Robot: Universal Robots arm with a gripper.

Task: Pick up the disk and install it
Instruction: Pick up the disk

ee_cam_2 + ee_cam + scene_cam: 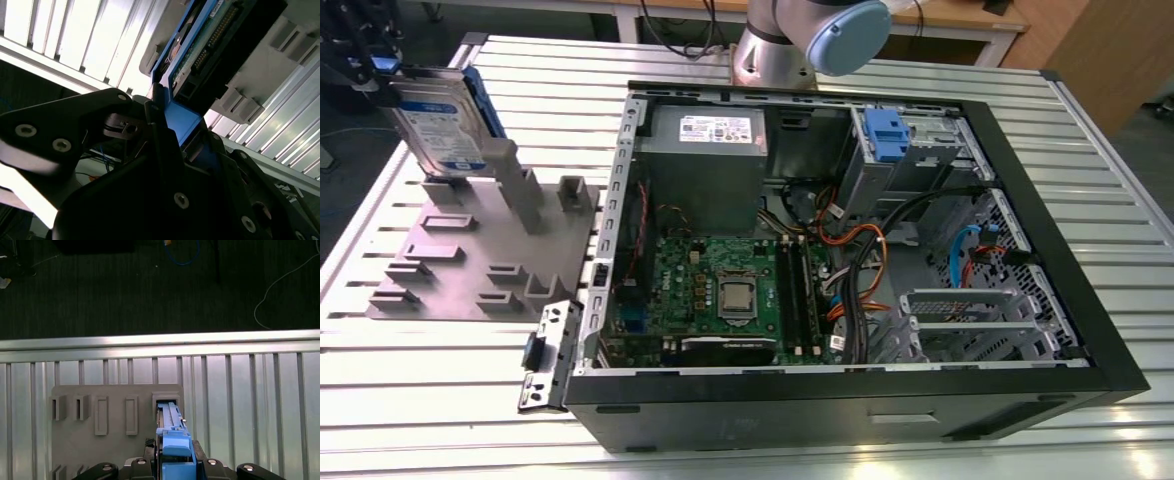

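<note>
The disk (438, 125), a silver drive with a white-and-blue label in a blue bracket, stands on edge at the exterior view's far left. It is over the grey slotted fixture (467, 260). My gripper (380, 80) is shut on its upper end. In both wrist views the blue bracket (182, 120) (174, 450) sits clamped between the black fingers (150, 115). The disk's lower end meets a slot of the fixture (115, 440); I cannot tell whether it still sits in it.
An open computer case (1067, 250) lies on the slatted metal table (1121, 150) to the exterior view's right of the fixture. Inside it are a drive cage with a blue tab (887, 135), a grey power supply (707, 130), a motherboard (720, 290) and loose cables. The arm's base (787, 40) stands behind the case.
</note>
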